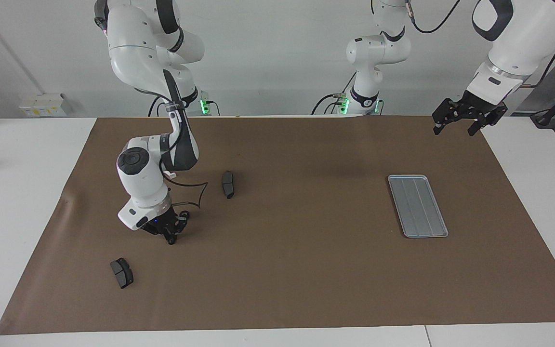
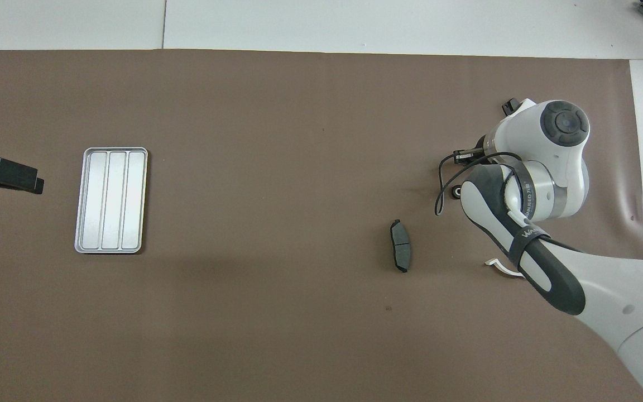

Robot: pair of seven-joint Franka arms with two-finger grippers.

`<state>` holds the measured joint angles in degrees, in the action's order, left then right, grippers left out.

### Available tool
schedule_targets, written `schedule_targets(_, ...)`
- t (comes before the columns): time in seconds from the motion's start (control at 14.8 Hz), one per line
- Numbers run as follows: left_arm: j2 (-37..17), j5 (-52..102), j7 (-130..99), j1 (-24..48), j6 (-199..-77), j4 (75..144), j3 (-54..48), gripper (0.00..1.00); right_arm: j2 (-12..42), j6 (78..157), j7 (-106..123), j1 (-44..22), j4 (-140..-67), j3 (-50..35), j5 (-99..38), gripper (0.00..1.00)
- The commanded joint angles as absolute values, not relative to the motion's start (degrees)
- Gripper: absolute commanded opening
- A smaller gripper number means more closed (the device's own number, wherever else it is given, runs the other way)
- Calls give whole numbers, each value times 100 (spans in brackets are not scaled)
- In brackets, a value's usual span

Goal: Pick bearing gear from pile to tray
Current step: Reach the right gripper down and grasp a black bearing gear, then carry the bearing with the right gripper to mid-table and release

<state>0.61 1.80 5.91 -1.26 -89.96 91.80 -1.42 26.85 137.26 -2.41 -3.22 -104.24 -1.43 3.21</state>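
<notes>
Right end effector (image 1: 170, 238): I see it low on the brown mat toward the right arm's end of the desk, fingertips together; whether a gear sits between them I cannot tell
Small black round gear (image 2: 457, 192): on the mat beside that arm's wrist
Ribbed silver-grey metal tray (image 1: 417, 205): bare, toward the left arm's end
Left end effector (image 1: 455, 124): waiting aloft, fingers apart

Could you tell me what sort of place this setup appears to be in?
Most likely a robotics lab bench: two white arms bolted at opposite ends of a table, a brown mat covering it, and loose parts laid out for sorting, such as a brake pad and a ribbed metal tray.
</notes>
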Motion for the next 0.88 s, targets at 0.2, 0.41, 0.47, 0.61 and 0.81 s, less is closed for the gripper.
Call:
schedule_targets(0.2, 202, 105, 633, -185, -8991, 9316, -185, 100, 2566, 13124, -648, -438, -9767, -211, 299, 0)
schedule_targets(0.41, 202, 105, 633, -193, -8991, 9316, -185, 100, 2575, 12912, -1982, -921, -9274, -211, 290, 0)
schedule_targets(0.47, 202, 105, 633, -193, -8991, 9316, -185, 100, 2619, 12902, -2282, -1123, -9142, -211, 264, 0)
schedule_targets(0.61, 202, 105, 633, -193, -8991, 9316, -185, 100, 2698, 12972, -2740, -1492, -8974, -220, 246, 0)
schedule_targets(0.81, 202, 105, 633, -193, -8991, 9316, -185, 100, 3206, 12894, -3881, -2318, -8283, -255, 290, 0)
